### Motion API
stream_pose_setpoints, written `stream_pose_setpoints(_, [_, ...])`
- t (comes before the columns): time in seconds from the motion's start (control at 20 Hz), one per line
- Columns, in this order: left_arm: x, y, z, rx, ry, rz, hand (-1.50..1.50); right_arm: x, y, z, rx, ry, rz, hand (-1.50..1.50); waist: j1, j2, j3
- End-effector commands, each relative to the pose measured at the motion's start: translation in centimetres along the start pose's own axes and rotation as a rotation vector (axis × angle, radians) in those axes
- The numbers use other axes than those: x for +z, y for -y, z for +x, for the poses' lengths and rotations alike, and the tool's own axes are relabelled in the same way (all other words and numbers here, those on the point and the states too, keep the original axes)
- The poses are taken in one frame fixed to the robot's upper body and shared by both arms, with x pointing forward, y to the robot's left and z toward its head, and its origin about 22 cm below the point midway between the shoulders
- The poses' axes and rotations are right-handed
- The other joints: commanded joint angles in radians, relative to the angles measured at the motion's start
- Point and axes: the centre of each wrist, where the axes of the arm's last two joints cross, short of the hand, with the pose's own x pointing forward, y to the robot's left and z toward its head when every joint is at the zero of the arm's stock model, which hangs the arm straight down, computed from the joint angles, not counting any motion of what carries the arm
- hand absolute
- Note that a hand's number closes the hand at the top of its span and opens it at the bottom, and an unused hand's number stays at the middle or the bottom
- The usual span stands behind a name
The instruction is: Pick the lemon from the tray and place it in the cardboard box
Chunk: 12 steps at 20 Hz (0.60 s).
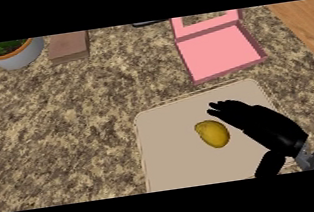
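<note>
Right hand [267,125] over tray [169,172] — fingers extended, holding nothing. Lemon [212,133] lies just left of its fingers; pink box [219,51] open beyond the fingertips.

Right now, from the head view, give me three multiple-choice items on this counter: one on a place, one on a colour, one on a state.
1. Where does the lemon lie?
A. on the beige tray
B. inside the box
C. on the bare counter

2. What colour is the open box?
A. blue
B. pink
C. green

3. How is the right hand?
A. curled round the lemon
B. open beside the lemon, to its right
C. resting inside the box

Key: 1 A, the lemon sits near the tray's middle. 2 B, the box's walls, floor and raised lid are all pink. 3 B, the fingers are stretched out beside the lemon and not closed round it.
</note>
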Motion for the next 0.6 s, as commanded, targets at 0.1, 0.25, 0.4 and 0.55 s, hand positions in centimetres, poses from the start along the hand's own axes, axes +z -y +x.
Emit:
stream_pose_setpoints(0.1, [-2.6, 0.9, 11.1, 0.140, 0.646, -0.017, 0.00, -0.4, -1.3, 0.4, 0.011, -0.031, 0.039, -1.50, -0.022, 0.003, -0.010])
stream_pose_setpoints(0.25, [-3.0, 1.3, 11.1, 0.148, 0.650, -0.029, 0.00, -0.5, -1.3, 0.5, 0.025, -0.041, 0.036, -1.50, -0.020, 0.003, -0.011])
stream_pose_setpoints(0.4, [-3.3, 1.1, 11.3, 0.146, 0.666, -0.025, 0.00, -0.7, -2.2, 0.6, 0.024, -0.059, 0.047, -1.50, -0.016, 0.006, -0.008])
stream_pose_setpoints(0.55, [-3.6, 1.1, 11.6, 0.140, 0.697, -0.030, 0.00, -1.1, -2.2, 0.8, 0.023, -0.072, 0.044, -1.50, 0.005, 0.009, -0.007])
